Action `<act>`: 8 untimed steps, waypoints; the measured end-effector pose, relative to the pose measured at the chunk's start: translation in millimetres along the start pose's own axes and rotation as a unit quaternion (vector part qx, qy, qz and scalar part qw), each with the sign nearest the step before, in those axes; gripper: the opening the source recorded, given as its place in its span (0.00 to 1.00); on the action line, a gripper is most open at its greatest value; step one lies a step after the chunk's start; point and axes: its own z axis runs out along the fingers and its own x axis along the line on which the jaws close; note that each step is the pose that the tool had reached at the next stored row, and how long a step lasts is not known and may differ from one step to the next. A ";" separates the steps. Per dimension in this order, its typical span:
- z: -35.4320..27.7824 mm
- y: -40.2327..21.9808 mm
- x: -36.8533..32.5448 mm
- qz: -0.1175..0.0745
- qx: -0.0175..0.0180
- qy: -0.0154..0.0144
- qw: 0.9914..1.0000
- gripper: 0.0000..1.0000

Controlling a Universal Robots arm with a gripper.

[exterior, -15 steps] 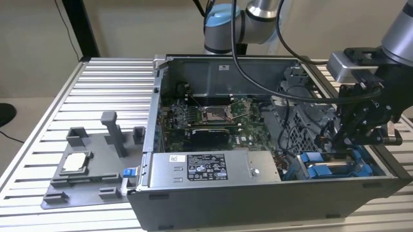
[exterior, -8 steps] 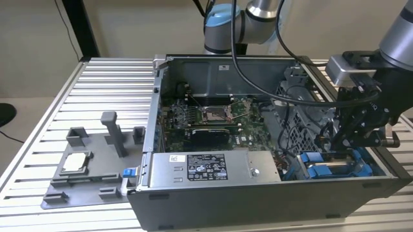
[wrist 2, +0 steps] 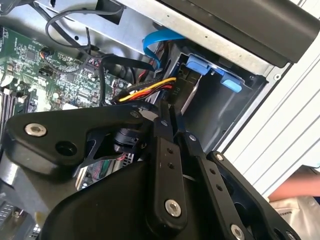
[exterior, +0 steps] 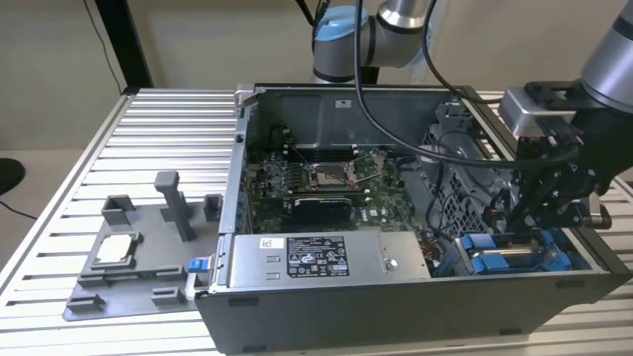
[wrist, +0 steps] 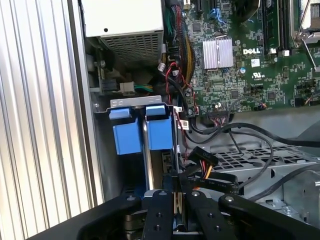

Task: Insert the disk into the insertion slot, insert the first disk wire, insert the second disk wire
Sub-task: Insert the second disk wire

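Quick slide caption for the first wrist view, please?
Gripper shut beside a black wire connector, near the blue disk frames in the computer case bay.

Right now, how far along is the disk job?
The disk sits in the insertion slot, so that step looks done. The claw hangs beside the black connector with yellow and red wires, which looks unplugged. Both wires seem left to insert.

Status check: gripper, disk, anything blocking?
Gripper low in the open grey computer case, fingers together. Blue-framed disk seated in the drive bay. Yellow-red-black wire bundle right beside the fingers.
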 end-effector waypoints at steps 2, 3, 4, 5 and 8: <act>0.5 -0.1 0.6 0.000 0.000 -0.001 1.000 0.00; 0.8 -0.1 0.7 -0.001 0.000 -0.001 1.000 0.00; 1.0 -0.1 0.8 -0.002 0.000 -0.001 1.000 0.00; 1.2 -0.1 0.9 -0.003 0.000 -0.002 1.000 0.00; 1.9 -0.2 1.6 -0.006 0.000 -0.002 1.000 0.00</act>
